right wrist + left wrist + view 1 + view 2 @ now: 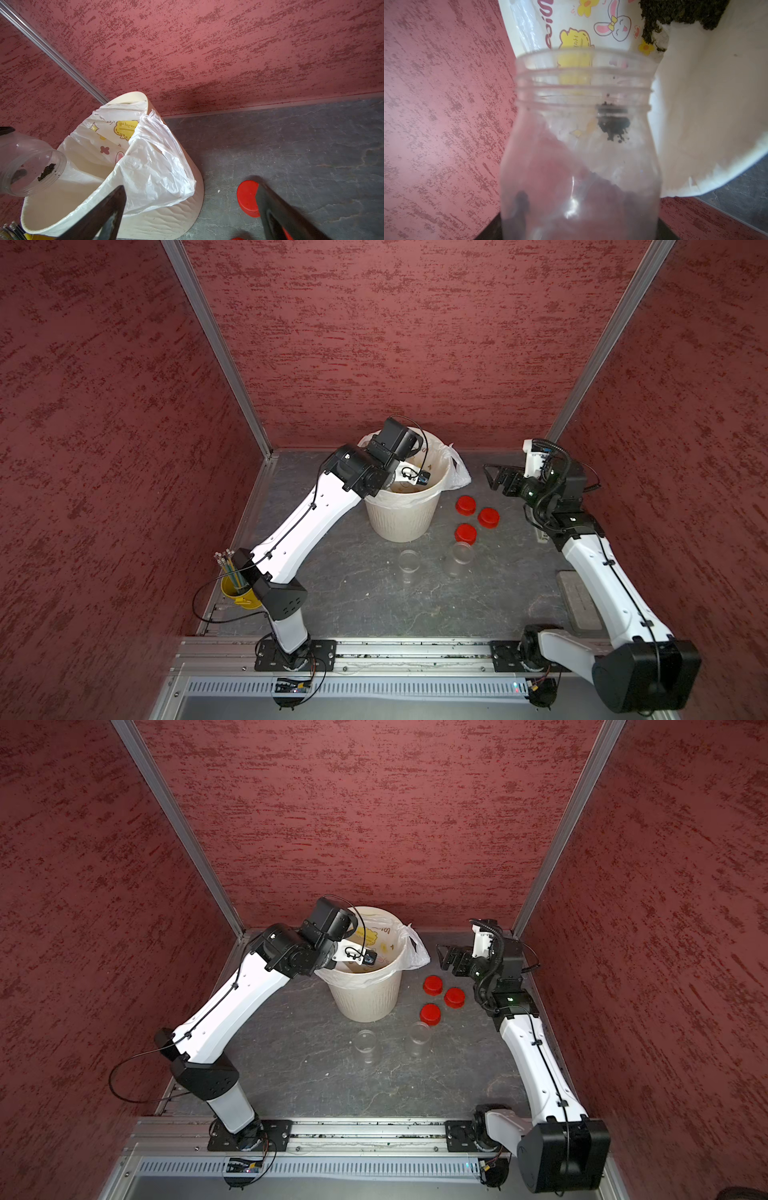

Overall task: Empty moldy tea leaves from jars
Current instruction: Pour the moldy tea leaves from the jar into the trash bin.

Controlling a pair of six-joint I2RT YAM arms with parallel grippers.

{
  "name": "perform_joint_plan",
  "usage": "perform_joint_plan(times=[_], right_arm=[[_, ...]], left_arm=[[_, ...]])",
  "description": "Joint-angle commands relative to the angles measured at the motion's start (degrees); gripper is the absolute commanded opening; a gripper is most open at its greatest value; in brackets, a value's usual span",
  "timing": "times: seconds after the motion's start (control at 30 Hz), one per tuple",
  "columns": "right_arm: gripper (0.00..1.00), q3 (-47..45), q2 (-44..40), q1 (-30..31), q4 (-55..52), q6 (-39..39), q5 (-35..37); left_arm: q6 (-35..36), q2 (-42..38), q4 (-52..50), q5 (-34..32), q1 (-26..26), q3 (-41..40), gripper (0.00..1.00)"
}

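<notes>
The left pincer (576, 230) grips a small clear plastic jar (31, 166), tipped mouth-first over the cream ribbed bin (401, 526). A clump of dark olive-brown tea leaves (46, 175) clings near its mouth. The right pincer (495, 477) hangs wide open beside the bin, above the grey worktop (415, 605).

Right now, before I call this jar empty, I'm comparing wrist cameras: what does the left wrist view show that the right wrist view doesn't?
Left wrist only: a heap of tea leaves lying in the bag, and the threads on the neck of the jar, close up. Right wrist only: the ribbed outside of the bin, a red cap on the table, pencils, and the right gripper, jaws open and empty. Both: the jar tipped over the bin, a dark clump stuck inside near its mouth, and the bag's cartoon print.
</notes>
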Motion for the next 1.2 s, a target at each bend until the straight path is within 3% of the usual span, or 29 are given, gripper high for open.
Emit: perform_joint_plan(times=[0.0, 0.17, 0.4, 0.6, 0.83, 1.03, 1.17], right_arm=[[0.99, 1.73, 0.07, 0.39, 0.93, 0.75, -1.08], [0.99, 2.74, 0.70, 0.57, 0.65, 0.81, -1.52], [0.99, 2.56, 0.60, 0.90, 1.01, 1.30, -1.68], [0.99, 3.61, 1.19, 1.22, 0.70, 1.30, -1.98], [0.99, 3.18, 0.68, 1.53, 0.66, 1.21, -1.45], [0.99, 4.12, 1.56, 1.88, 0.62, 1.30, -1.90], [0.99, 4.03, 1.13, 2.13, 0.73, 1.30, -1.45]], left_arm=[[0.24, -0.56, -0.40, 0.15, 1.37, -0.84, 0.68], [2.95, 0.53, 0.43, 0.24, -0.44, 7.07, 0.68], [0.58, 0.01, -0.49, 0.61, 2.44, 0.13, 0.67], [3.82, 1.42, 0.56, 0.85, -0.19, 8.00, 0.68], [1.59, 0.57, -0.09, 1.25, 2.62, 0.14, 0.67], [4.60, 2.47, 1.34, 1.73, 0.54, 6.67, 0.68], [3.57, 1.38, 1.04, 1.38, 0.62, 3.91, 0.68]])
